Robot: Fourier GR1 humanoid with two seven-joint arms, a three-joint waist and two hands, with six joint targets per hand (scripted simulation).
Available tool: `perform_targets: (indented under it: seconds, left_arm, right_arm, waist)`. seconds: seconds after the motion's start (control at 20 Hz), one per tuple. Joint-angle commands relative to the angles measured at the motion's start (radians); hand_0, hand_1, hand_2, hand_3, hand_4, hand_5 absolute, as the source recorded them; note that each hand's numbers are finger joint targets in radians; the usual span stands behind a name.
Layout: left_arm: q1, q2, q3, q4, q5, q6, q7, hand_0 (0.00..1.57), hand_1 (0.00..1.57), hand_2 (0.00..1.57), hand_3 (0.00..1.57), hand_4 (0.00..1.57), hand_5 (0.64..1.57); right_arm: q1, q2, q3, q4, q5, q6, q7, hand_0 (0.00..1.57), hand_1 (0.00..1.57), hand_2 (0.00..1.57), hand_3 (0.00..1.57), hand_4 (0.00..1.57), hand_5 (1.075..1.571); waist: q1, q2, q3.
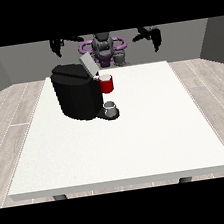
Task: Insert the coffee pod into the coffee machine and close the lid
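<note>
- Front view: we note the coffee machine (77, 96), a black block, standing on the white table (139, 145) toward its far-left quarter, roughly at 11 o'clock from the table's centre.
- The lid (87, 65) is up, a grey flap tilted back above the machine's top, at 1 o'clock from the machine body.
- A red part (107, 84) sits at the machine's front head, at 3 o'clock from the body and just below the raised lid. We cannot tell whether this is the pod holder or the coffee pod itself; no separate pod is seen lying on the table.
- A small grey cup (111, 106) stands on the machine's base, directly at 6 o'clock from the red part.
- The robot hand at the view's left (57, 46) is raised above the far table edge, at 12 o'clock from the machine and well apart from it. It holds nothing; whether its fingers are spread or curled we cannot tell.
- The robot hand at the view's right (153, 36) is also raised, at 2 o'clock from the machine and well apart from it. It too holds nothing, and its finger state cannot be read.
- Judgement on step: neither hand is engaging anything, and we place this before the lid is closed; whether the pod is seated yet we cannot tell.
- Judgement on next move: one hand should descend toward the red part and the lid. If the pod is already seated there, only pressing the lid down toward 6 o'clock remains.
</note>
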Motion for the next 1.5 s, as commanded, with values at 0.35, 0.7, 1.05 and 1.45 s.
perform_targets:
  seconds: [0.35, 0.7, 1.05, 1.45]
  left_arm:
    - [0.131, 0.003, -0.093, -0.260, 0.077, 0.051, 0.083, 0.00, 0.00, 0.00, 0.00, 0.30, 1.571]
    - [0.162, 0.042, -0.078, -0.361, 0.138, 0.036, 0.103, 0.00, 0.00, 0.00, 0.00, 0.36, 1.571]
    - [0.174, 0.052, -0.087, -0.443, 0.145, 0.074, 0.145, 0.00, 0.00, 0.00, 0.00, 0.34, 1.571]
    - [0.153, 0.081, -0.095, -0.438, 0.111, 0.104, 0.085, 0.00, 0.00, 0.00, 0.00, 0.36, 1.571]
  right_arm:
    - [-0.103, 0.029, -0.006, 0.099, -0.068, 0.015, 0.039, 0.00, 0.00, 0.00, 0.00, 0.07, 1.571]
    - [-0.180, 0.028, 0.019, 0.140, -0.064, 0.036, -0.006, 0.00, 0.00, 0.00, 0.00, 0.00, 1.571]
    - [-0.258, 0.043, 0.056, 0.184, -0.026, 0.017, -0.008, 0.00, 0.00, 0.00, 0.00, 0.00, 1.571]
    - [-0.341, 0.056, 0.072, 0.213, 0.001, -0.001, -0.054, 0.00, 0.00, 0.00, 0.00, 0.16, 1.571]
  waist:
    - [-0.024, 0.097, -0.0001]
    - [-0.040, 0.173, -0.0002]
    - [-0.041, 0.204, -0.0002]
    - [-0.038, 0.300, -0.0003]
